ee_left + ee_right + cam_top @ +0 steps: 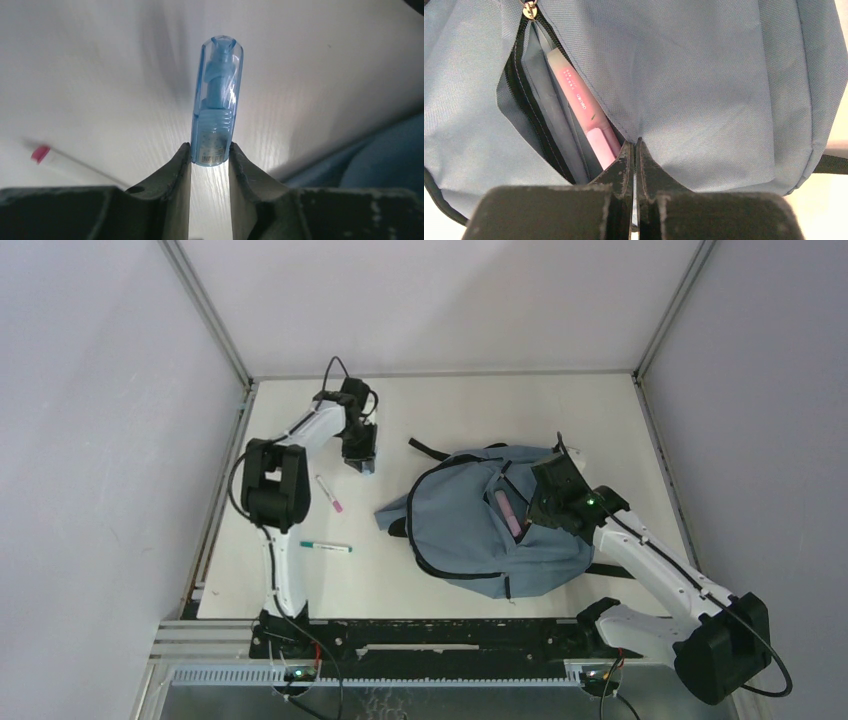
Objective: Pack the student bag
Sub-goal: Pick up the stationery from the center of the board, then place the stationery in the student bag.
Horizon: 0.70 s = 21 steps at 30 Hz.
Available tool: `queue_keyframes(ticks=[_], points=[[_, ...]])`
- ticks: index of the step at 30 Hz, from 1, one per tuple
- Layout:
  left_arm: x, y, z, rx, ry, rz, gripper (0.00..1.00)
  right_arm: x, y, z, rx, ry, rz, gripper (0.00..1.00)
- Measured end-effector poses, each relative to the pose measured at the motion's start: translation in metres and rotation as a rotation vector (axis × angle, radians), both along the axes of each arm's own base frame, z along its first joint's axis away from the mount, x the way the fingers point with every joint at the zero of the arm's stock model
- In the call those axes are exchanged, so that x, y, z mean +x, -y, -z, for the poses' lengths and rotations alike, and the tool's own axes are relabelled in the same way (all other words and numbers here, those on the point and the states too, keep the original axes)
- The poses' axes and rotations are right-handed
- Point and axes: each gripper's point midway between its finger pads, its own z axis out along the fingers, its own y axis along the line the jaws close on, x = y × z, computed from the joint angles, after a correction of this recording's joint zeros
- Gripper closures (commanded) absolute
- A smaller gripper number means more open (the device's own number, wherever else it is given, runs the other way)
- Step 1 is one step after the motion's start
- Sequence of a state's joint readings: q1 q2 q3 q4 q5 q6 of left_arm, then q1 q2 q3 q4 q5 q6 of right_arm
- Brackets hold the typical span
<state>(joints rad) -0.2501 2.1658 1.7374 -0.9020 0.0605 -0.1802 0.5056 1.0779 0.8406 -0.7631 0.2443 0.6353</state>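
Observation:
The student bag [490, 525] lies flat right of centre, dusty blue with its front pocket zip open. A pink case [579, 105] sticks out of that pocket. My right gripper [634, 142] is shut, its tips pinching the fabric edge of the pocket on the student bag [704, 75]; the top view shows the right gripper [535, 512] over the bag's right side. At the table's back left, my left gripper [362, 465] points down, and its fingers press both sides of a clear blue tube [216, 100] at its near end. The left gripper [210, 150] touches it only at the fingertips.
A white pen with a pink cap [329, 493] lies just in front of the left gripper, and the same pen [41, 152] appears blurred in the left wrist view. A green-capped pen [325, 546] lies nearer the left arm's base. Black bag straps [428, 448] trail towards the tube.

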Motion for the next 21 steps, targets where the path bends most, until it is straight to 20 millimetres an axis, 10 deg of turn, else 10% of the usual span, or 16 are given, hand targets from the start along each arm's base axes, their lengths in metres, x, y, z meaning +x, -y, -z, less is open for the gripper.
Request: queue_keyframes(ticks=[12, 21], points=[[-0.032, 0.025, -0.096, -0.133, 0.188, 0.03, 0.77, 0.0, -0.001, -0.001, 0.003, 0.004, -0.003, 1.0], [-0.147, 0.182, -0.128, -0.473, 0.133, 0.331, 0.79, 0.0, -0.002, -0.001, 0.005, 0.006, -0.003, 1.0]])
